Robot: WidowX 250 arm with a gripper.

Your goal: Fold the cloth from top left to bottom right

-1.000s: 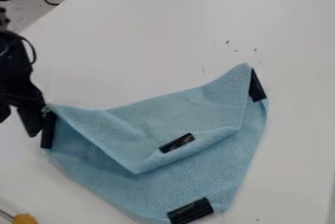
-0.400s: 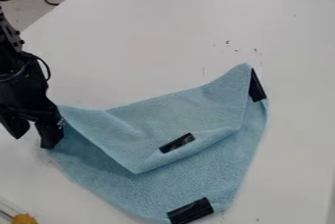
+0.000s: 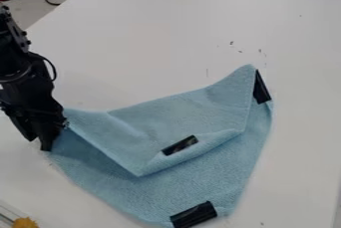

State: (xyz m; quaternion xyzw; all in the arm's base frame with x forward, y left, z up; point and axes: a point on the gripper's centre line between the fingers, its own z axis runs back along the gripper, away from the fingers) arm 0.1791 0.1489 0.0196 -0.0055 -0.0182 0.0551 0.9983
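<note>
Gripper (image 3: 38, 141) is placed at the nine o'clock corner of the cloth (image 3: 193, 177), spread toward the table's (image 3: 153, 38) six o'clock; its grip cannot be told. A firm pinch should be secured before any low, slow carry toward four o'clock.

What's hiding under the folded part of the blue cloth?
The cloth's lower layer pokes out from under the folded flap, with a black strip near its bottom corner. The flap covers the rest, so I can't tell.
</note>
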